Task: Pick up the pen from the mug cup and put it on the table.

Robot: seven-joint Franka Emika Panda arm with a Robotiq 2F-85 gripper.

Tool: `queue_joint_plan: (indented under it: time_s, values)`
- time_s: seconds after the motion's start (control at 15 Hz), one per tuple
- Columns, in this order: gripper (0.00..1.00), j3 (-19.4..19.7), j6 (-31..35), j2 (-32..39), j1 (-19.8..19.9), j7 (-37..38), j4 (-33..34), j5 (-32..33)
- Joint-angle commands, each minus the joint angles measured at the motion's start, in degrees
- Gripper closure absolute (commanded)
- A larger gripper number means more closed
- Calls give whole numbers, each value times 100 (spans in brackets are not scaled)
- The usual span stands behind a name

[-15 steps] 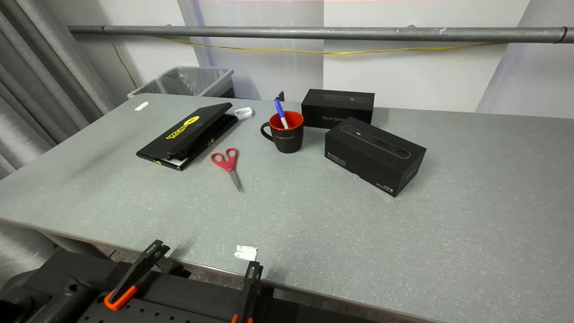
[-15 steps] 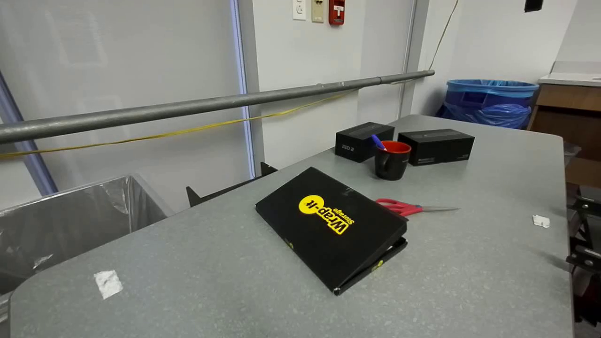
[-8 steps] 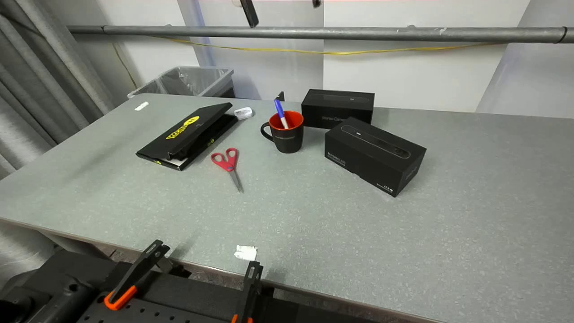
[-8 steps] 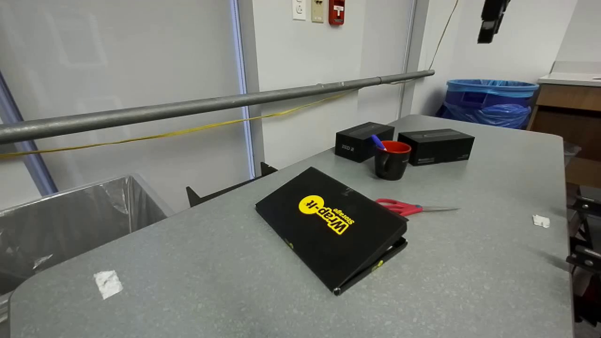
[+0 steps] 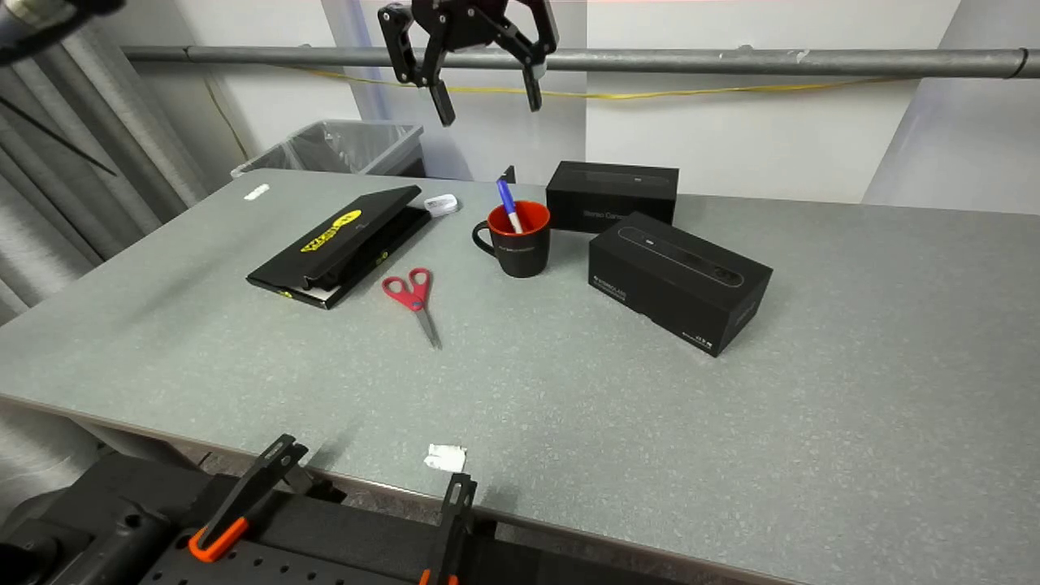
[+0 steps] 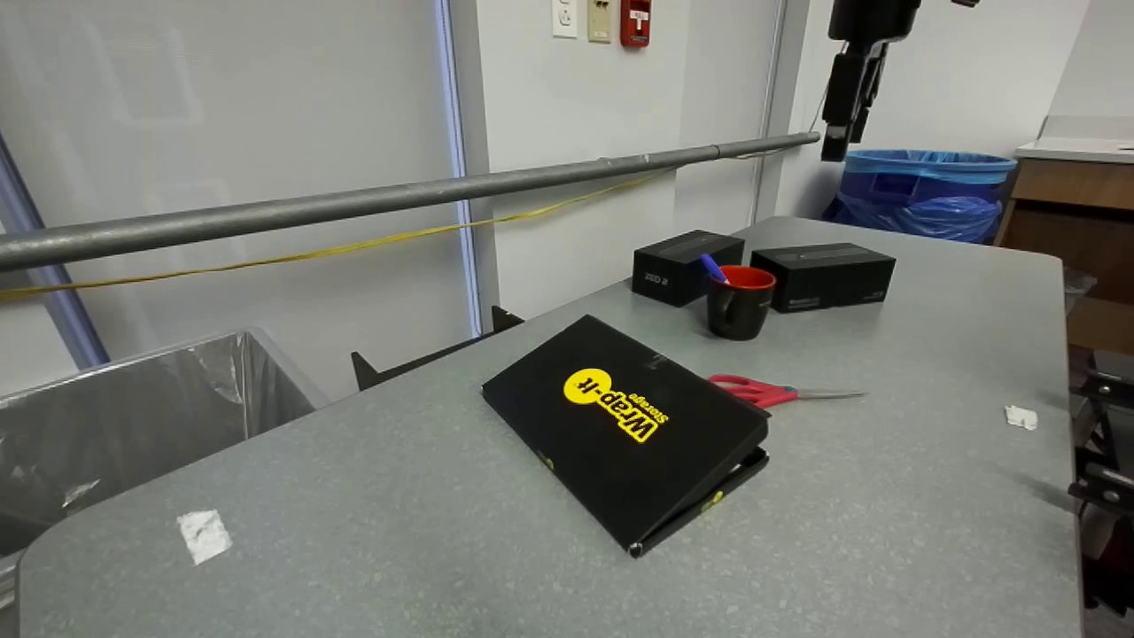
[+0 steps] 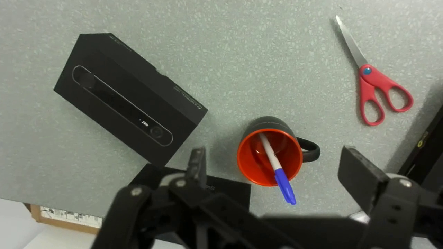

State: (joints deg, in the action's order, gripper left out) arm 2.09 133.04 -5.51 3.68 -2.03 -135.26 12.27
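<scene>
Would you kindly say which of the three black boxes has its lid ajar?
The flat box with yellow lettering; its lid is partly raised, while both taller boxes appear shut.

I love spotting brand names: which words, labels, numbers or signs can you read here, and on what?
"Wrap-It Storage": cover of the flat black box.
"ZED 2": end of the wall-side black box.
"Stereo Cam…": another face of that box, ending hidden.
"STEREOLABS": side of the front black box.
"ZED": top of that front black box.
Too small or blurred to read: print on the mug cup, the red wall unit and the boxes' remaining fine print.
</scene>
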Motion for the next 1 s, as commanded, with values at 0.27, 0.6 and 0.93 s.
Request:
queue_joint_plan:
  time_s: [0.27, 0.6, 0.93]
  values:
    - [0, 30, 175, 415, -39, -57, 289, -213]
    - [0, -27, 725, 1445, -67, -431, 883, -862]
    - [0, -309, 961, 2398, 4, -995, 1681, -1436]
